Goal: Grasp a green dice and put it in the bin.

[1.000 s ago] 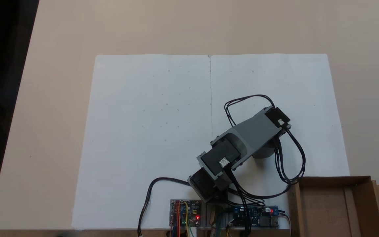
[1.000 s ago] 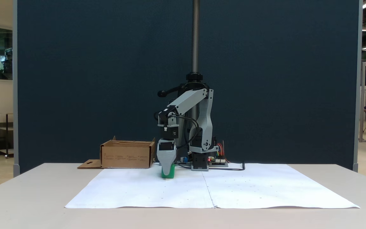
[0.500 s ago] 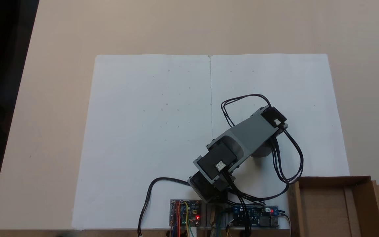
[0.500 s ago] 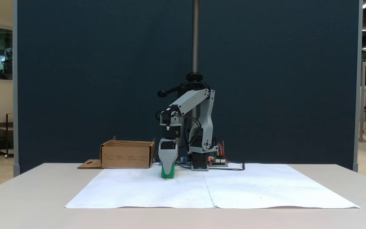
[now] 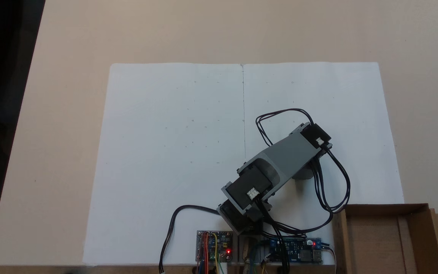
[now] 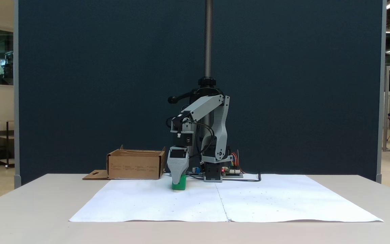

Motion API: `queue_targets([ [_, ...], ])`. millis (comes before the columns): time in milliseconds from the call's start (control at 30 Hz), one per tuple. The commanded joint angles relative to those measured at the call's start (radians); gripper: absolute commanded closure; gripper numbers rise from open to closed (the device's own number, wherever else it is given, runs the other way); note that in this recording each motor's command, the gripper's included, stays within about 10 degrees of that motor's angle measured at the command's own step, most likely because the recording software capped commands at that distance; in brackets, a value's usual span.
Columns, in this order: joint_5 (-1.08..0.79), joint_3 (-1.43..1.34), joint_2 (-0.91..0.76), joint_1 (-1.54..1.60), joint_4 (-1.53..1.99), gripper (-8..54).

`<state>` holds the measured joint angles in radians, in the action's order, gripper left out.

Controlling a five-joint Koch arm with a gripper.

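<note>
The green dice [image 6: 179,185] rests on the white paper, left of the arm's base in a fixed view. My gripper [image 6: 178,176] points straight down over it. One grey jaw faces the camera and covers the dice's top. The other jaw lies behind it, so I cannot tell whether the gripper is open or shut. In the fixed view from above, the grey forearm [image 5: 287,152] hides the gripper and the dice. The bin [image 6: 135,165] is a brown cardboard box standing left of the dice and further back. From above, the bin [image 5: 375,243] sits at the lower right corner, and its floor is bare.
Two white paper sheets [image 5: 173,152] cover the tan table. Circuit boards [image 5: 214,251] and black cables [image 5: 333,182] lie by the arm's base, at the near edge in the view from above. A dark blue partition [image 6: 96,84] and a metal pole [image 6: 208,40] stand behind the arm.
The wrist has drawn back slightly towards the base, and the gripper now sits a little higher over the dice. The dice has stayed in place on the paper.
</note>
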<state>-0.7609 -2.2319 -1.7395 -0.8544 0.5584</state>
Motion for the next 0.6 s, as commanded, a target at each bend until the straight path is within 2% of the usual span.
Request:
queue_targets([
  [0, 0.071, 0.009, -0.031, -0.012, -0.044, 3.7],
  [267, 0.071, -0.026, -0.031, -0.006, -0.051, 4.6],
  [567, 0.072, -0.029, -0.032, 0.000, -0.081, 11.5],
])
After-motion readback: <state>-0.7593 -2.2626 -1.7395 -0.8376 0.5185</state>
